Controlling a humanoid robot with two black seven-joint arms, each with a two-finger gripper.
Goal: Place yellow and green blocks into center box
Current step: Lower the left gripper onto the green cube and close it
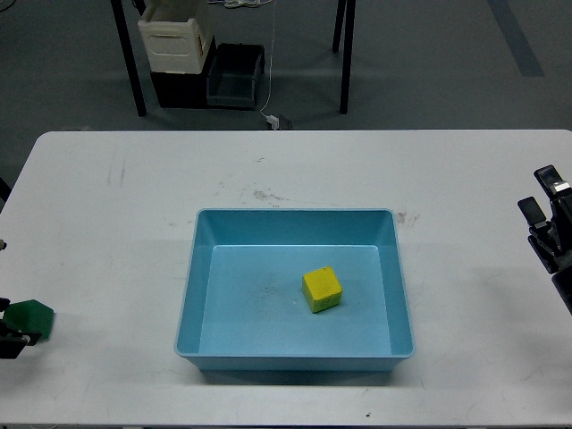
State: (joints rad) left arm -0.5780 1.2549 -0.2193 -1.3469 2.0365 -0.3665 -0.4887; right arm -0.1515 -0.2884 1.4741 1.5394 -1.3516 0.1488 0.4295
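The yellow block [322,290] already lies inside the blue tray [189,295]. My left hand [12,337], well left of the tray, grips the green block [29,316]; I should clear the rim before releasing. My right hand [547,214] looks open, empty.

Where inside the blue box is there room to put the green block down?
Inside the blue box, the floor left of the yellow block is bare, up to the left wall. A narrower bare strip lies between that block and the right wall. The green block sits at the table's left edge by the left gripper.
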